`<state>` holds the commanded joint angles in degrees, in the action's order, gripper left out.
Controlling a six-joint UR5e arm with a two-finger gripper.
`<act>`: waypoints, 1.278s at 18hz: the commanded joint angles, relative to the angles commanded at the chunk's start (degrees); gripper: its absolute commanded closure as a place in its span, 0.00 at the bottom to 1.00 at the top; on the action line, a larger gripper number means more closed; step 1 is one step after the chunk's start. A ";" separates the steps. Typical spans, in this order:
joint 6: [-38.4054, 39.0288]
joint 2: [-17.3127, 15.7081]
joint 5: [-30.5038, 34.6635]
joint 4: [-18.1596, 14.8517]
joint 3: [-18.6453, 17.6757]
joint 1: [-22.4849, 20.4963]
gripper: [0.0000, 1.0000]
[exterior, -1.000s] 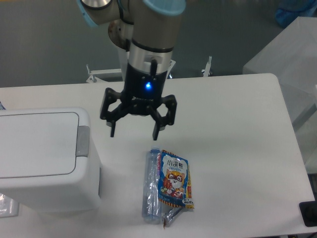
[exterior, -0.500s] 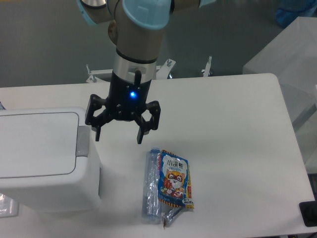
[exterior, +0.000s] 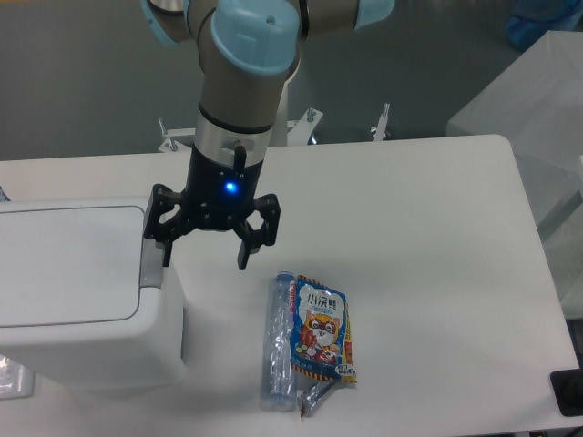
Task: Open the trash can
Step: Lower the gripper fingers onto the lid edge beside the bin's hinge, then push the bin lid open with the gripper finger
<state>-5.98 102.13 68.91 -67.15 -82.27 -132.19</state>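
The trash can (exterior: 73, 291) is a large white boxy bin at the left of the table, its flat lid down. A small grey latch tab (exterior: 151, 269) sits on its right edge. My gripper (exterior: 204, 257) is open and empty, pointing down. Its left finger hangs just over the top of the latch tab; its right finger is over the bare table to the right of the bin.
A clear plastic bottle (exterior: 278, 341) and a blue snack packet (exterior: 319, 328) lie on the white table (exterior: 428, 255) in front of the gripper, to the right of the bin. A dark object (exterior: 569, 391) sits at the table's right front corner.
My gripper has moved left, from above the table's middle to the right edge of the bin, and stayed open. Nothing else moved.
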 joint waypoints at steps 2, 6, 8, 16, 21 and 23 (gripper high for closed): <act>0.09 0.00 -0.09 0.00 -0.35 -0.09 0.00; 0.18 -0.09 -0.09 0.00 -0.44 -0.09 0.00; 0.44 0.09 -0.09 0.00 -0.44 0.00 0.00; 0.27 0.18 -0.09 0.00 -0.79 0.44 0.00; 0.26 0.26 -0.09 0.00 -0.88 0.44 0.00; 0.26 0.35 0.00 0.00 -0.88 0.44 0.00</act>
<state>-5.71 102.48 68.91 -67.15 -83.14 -131.75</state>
